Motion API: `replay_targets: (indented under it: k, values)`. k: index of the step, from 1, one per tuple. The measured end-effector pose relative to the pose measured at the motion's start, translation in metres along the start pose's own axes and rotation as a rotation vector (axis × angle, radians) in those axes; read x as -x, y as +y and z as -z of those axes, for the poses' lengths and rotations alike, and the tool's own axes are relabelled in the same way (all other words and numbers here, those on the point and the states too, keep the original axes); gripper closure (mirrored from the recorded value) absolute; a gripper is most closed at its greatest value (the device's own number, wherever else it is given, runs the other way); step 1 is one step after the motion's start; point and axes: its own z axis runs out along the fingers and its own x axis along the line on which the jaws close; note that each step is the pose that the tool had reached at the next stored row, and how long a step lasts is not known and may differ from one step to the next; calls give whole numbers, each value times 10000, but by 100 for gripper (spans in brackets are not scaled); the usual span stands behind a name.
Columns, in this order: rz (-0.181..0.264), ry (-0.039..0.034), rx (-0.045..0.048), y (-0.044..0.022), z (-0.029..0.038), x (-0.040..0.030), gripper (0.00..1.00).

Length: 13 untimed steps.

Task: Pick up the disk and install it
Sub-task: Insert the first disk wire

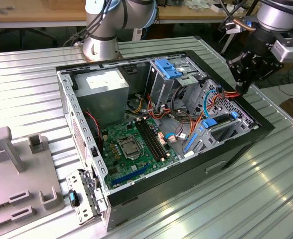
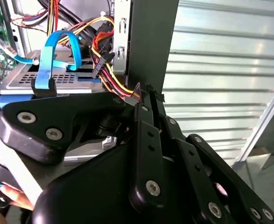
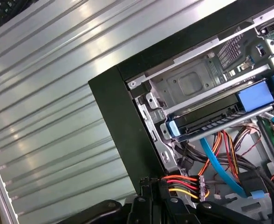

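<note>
One gripper (image 1: 239, 90) (fingers (image 2: 146, 119) closed on wires) hovers at the case (image 1: 226, 145) edge over ribbed metal table (image 1: 266, 199).

Overhead light streaks white glare across the ribbed metal table (image 1: 266, 199) at the exterior view's lower right; my gripper (image 2: 148, 93) looms dark in the second wrist view.

the arm's silver base (image 1: 100, 40) stands just beyond the far side of the computer case (image 1: 186, 174). its wrist (image 1: 278, 17) comes in above the case's corner on the exterior view's right. from the wrist the black gripper (image 1: 240, 83) hangs pointing down, with its tips right at the case's rim. in both wrist views the gripper (image 2: 146, 91) (image 3: 148, 183) shows its fingers (image 2: 148, 135) closed on a bundle of wires, just beside the case's black wall.
</note>
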Motion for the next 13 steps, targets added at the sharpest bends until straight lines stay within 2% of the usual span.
replay_targets:
  k: [8,9,13]
  values:
    - [-1480,36,326,0,-3,1,83]
    - [-1749,48,394,0,-3,1,83]
    - [-1949,64,458,9,2,20,83]
